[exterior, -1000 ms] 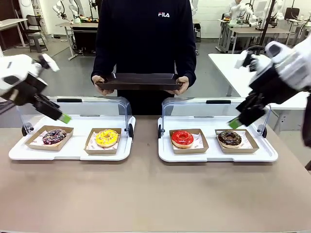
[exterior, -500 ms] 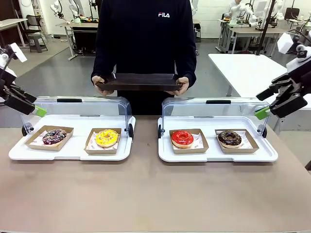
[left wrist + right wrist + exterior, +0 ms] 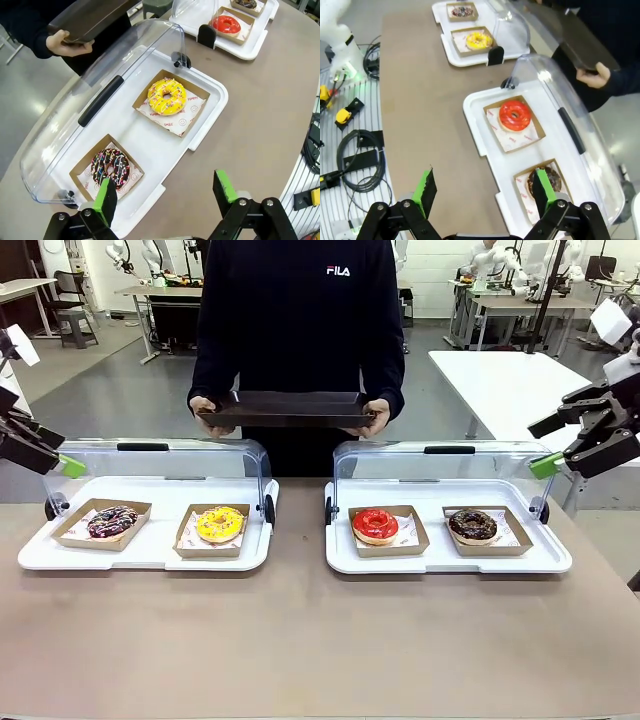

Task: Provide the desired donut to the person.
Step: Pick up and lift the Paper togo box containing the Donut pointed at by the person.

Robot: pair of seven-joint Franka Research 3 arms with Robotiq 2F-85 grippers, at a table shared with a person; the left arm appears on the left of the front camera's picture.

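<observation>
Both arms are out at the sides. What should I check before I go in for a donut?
1. Left end effector and right end effector open and empty: ok.
2. Left lid and right lid raised off the donuts: ok.
3. Sprinkled donut, yellow donut, red donut and chocolate donut each sit apart and uncovered: ok.
4. Person holds a dark tray level behind the lids: ok.
5. Which donut is wanted: cannot tell; the person points at nothing.
</observation>
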